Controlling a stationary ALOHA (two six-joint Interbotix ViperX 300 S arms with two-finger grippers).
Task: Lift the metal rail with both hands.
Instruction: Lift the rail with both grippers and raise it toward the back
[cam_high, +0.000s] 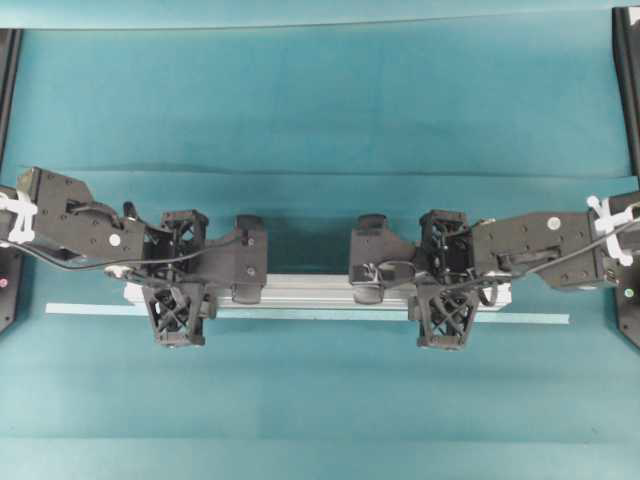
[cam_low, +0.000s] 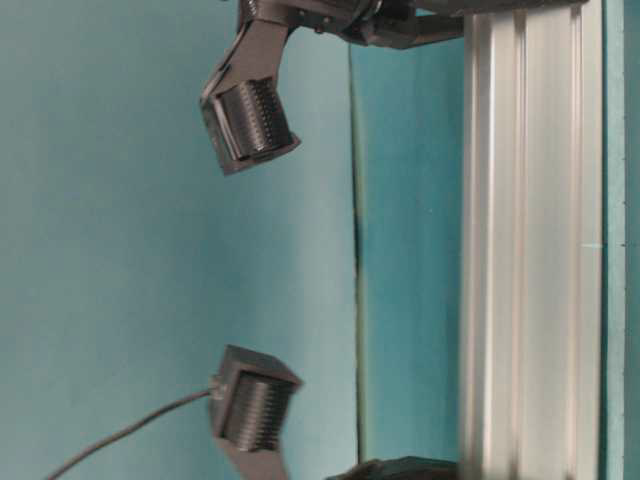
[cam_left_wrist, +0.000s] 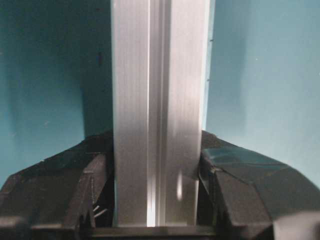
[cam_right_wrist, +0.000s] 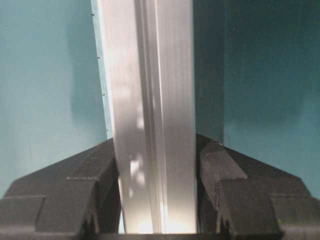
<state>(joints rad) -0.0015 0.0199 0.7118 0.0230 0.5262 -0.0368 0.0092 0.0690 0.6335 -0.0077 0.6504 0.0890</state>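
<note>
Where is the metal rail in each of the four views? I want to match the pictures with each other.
Overhead: the metal rail lies horizontally below centre, between the left gripper and the right gripper.
Table-level: it runs vertically along the right side.
Left wrist: vertical at centre, between the black fingers.
Right wrist: vertical at centre, between the fingers.
Shared landmark: the teal table cover.

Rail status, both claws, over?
Left claw shut on the rail. Right claw shut on it too, near the other end. Rail level, beside the pale tape strip; whether it's off the table, can't tell. Nothing in the way.
</note>
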